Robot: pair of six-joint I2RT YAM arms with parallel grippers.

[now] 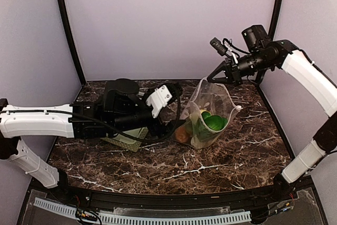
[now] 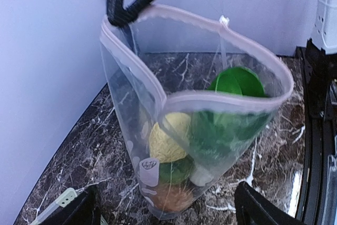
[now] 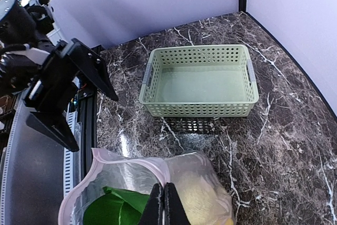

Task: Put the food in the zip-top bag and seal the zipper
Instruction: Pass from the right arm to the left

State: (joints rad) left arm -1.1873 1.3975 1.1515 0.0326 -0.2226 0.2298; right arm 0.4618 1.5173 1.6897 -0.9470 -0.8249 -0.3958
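R gripper [image 3: 166,204] pinching zip-top bag [image 2: 174,146] rim; upright, mouth up | L gripper [image 3: 93,122] spread

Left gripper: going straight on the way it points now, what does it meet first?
The zip-top bag, its lower half, sits dead ahead of the open left gripper; the gap's depth is unclear.

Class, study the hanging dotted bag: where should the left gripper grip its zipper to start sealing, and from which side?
Pinch the zipper at one end of the mouth; there the two lips nearly meet, farther along the mouth gapes. The zip-top bag hangs upright, so the open left gripper should probably come in level from the left, a finger on each face.
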